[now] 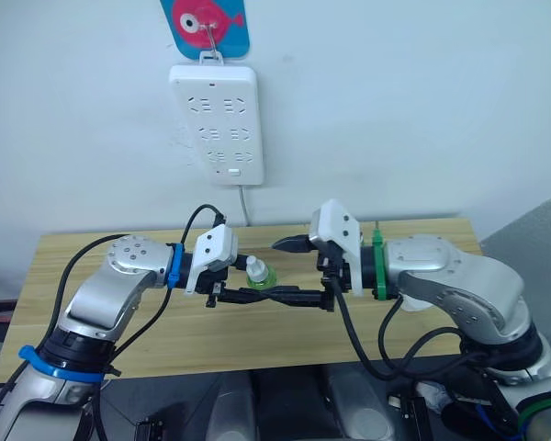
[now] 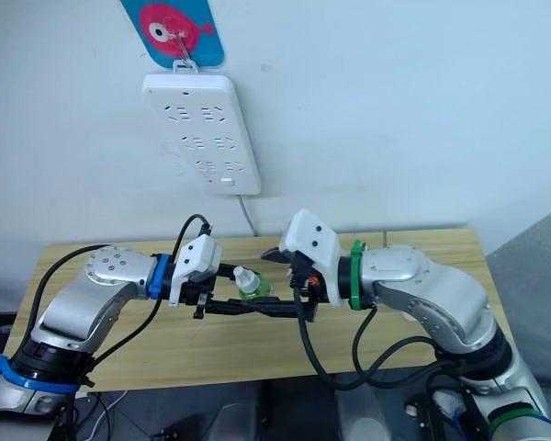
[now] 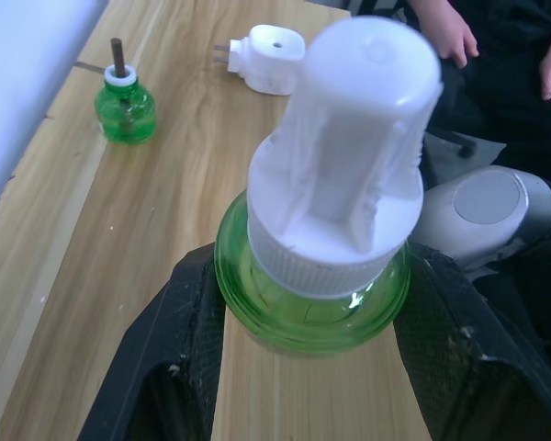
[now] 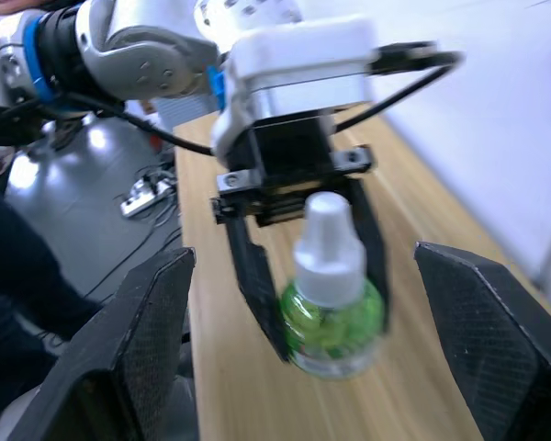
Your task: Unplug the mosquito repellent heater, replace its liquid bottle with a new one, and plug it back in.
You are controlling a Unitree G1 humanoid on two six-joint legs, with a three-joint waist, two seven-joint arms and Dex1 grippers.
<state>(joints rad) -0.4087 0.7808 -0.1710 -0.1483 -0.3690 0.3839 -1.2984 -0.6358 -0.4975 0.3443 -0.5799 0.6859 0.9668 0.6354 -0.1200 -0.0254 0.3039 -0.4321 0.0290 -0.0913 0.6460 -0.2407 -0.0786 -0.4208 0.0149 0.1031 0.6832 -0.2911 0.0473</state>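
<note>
My left gripper (image 1: 262,280) is shut on a green liquid bottle (image 1: 260,273) with a white cap, held above the wooden table (image 1: 92,248). In the left wrist view its black fingers (image 3: 170,358) press both sides of this bottle (image 3: 331,230). My right gripper (image 1: 296,272) is open and faces the bottle from the right, fingertips close to it and apart from it. The mosquito repellent heater (image 3: 266,57), white with two prongs, lies unplugged on the table. Beside it stands a second green bottle (image 3: 126,101), uncapped, with a dark wick.
A white multi-socket power strip (image 1: 216,124) hangs on the wall above the table's back edge, its cord running down behind the table. A person's hands (image 3: 445,32) show beyond the table's end in the left wrist view.
</note>
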